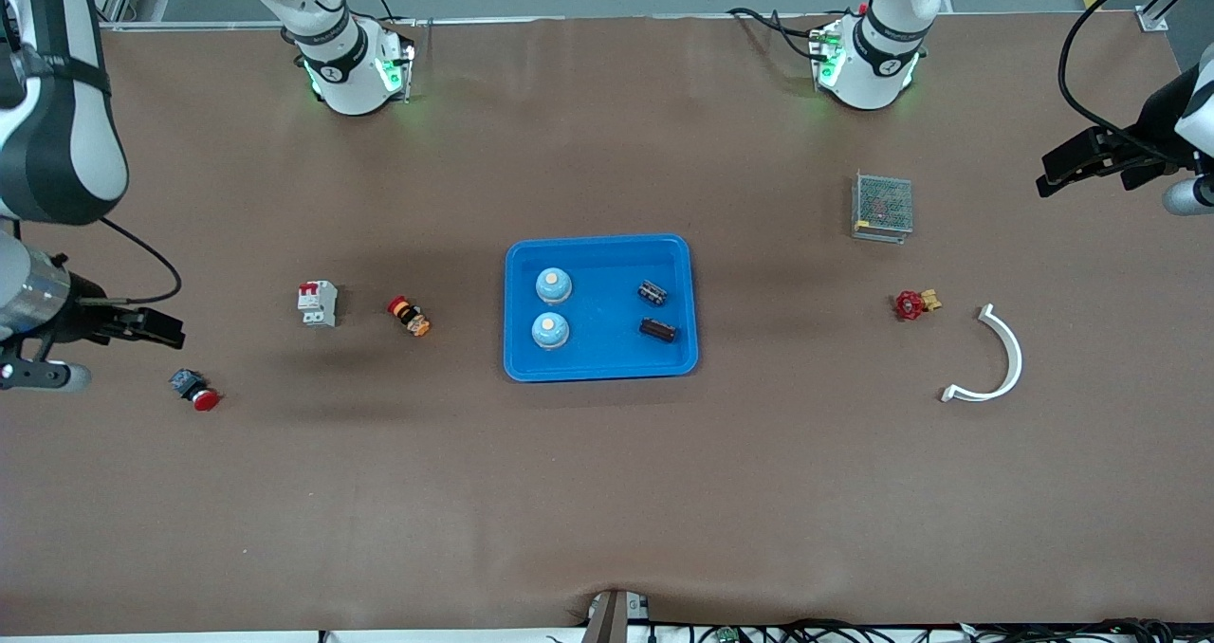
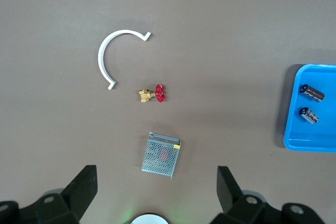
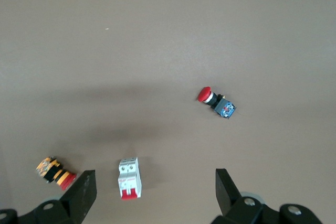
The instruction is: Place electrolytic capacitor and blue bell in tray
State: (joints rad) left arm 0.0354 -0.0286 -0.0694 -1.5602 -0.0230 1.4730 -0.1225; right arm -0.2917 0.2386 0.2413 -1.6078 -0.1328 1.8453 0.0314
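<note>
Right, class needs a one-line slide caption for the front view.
Two blue bells and two capacitors lie in the blue tray; both grippers open at the table's ends.

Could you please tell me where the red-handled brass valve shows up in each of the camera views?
Front view: the valve lies on the table toward the left arm's end, beside the white curved piece.
Left wrist view: valve mid-picture, between that curved piece and the metal mesh box.
Right wrist view: not in it.
Shared landmark: the curved piece.

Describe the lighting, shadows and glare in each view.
Front view: even light, soft broad shadows on the table beside the tray, green glow at both arm bases. Left wrist view: flat, sharp, no glare. Right wrist view: a diffuse dark shadow band above the breaker.
</note>
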